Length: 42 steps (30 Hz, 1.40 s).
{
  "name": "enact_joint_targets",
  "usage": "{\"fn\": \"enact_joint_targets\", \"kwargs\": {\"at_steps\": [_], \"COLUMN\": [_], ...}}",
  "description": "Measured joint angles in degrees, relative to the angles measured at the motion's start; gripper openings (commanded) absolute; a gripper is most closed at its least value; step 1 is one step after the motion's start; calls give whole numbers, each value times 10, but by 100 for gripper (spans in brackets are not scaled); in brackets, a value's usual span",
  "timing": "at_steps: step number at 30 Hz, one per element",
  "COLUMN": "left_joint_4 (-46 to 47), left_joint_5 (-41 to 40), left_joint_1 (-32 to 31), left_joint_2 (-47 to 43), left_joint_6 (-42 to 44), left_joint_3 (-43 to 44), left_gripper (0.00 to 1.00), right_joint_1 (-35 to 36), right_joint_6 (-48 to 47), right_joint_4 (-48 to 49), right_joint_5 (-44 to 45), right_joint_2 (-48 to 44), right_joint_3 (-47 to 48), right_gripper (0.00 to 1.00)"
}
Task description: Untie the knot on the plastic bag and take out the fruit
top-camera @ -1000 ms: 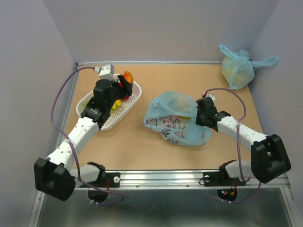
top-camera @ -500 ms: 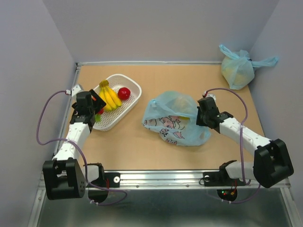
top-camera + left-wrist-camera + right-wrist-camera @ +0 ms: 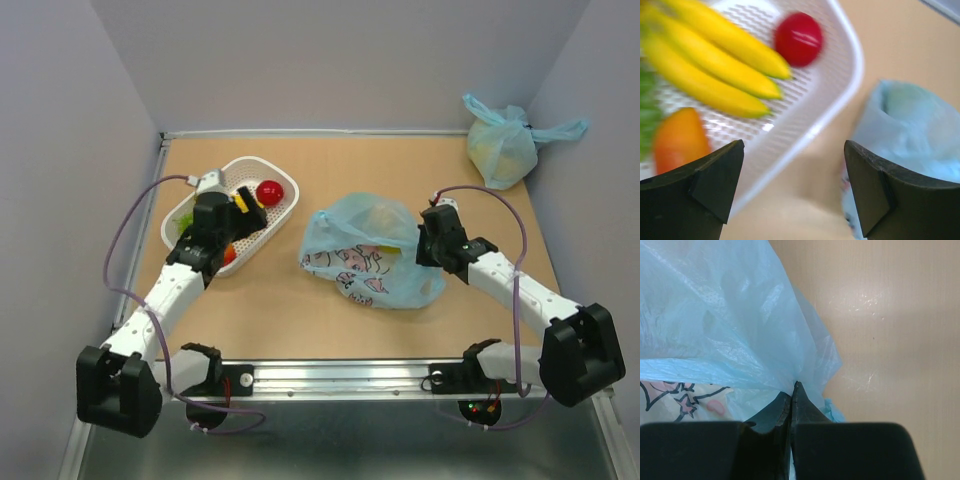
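Observation:
The printed light blue plastic bag lies slumped mid-table with its mouth loose; no knot shows. My right gripper is shut on a fold of the bag's thin plastic at its right edge, jaws pressed together. My left gripper is open and empty, hovering over the white basket. In the left wrist view the basket holds a yellow banana bunch, a red apple, an orange-red piece and green grapes. The left gripper faces the bag.
A plain unprinted light blue bag with tied handles sits at the far right corner. Grey walls close the table at the back and both sides. A metal rail runs along the near edge.
My left arm swung from over the basket out to its left side, then back over the basket, pointing toward the bag. The right gripper stayed shut on the bag.

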Motion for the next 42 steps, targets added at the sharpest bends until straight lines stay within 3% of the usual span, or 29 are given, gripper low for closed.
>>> {"fn": "enact_joint_targets", "kwargs": {"at_steps": [7, 12, 14, 15, 16, 18, 20, 21, 22, 27, 34, 39, 42], "left_joint_4": [21, 42, 46, 46, 46, 44, 37, 35, 32, 34, 51, 61, 69], "left_joint_5": [1, 7, 8, 9, 9, 8, -6, -8, -15, -59, -59, -36, -22], "left_joint_1": [-313, -433, -446, -450, -451, -450, -450, -450, -450, -447, -444, -444, -445], "left_joint_2": [47, 124, 158, 178, 199, 228, 243, 246, 246, 234, 202, 171, 168], "left_joint_6": [68, 145, 158, 162, 166, 170, 169, 169, 169, 150, 121, 104, 96], "left_joint_3": [81, 137, 151, 158, 162, 164, 164, 164, 164, 164, 137, 79, 52], "left_gripper": [84, 83, 83, 83, 83, 83, 84, 84, 84, 85, 85, 85, 85], "right_joint_1": [0, 0, 0, 0, 0, 0, 0, 0, 0, 0, 1, 1, 1], "right_joint_6": [0, -3, -3, -3, -4, -12, -26, -36, -39, -87, -147, -184, -203], "right_joint_4": [-2, -4, -4, -4, -7, -14, -28, -35, -40, -82, -78, -81, -79], "right_joint_5": [0, -2, -4, -4, -5, -14, -27, -37, -42, -93, -117, -114, -104], "right_joint_2": [0, -3, -5, -5, -6, -6, -6, -8, -11, -4, 121, 218, 264], "right_joint_3": [0, 0, 0, 1, 2, 5, 14, 19, 26, 132, 271, 303, 307], "right_gripper": [0, 1, 5, 12, 33, 53, 82, 82, 89, 96, 96, 95, 86]}}
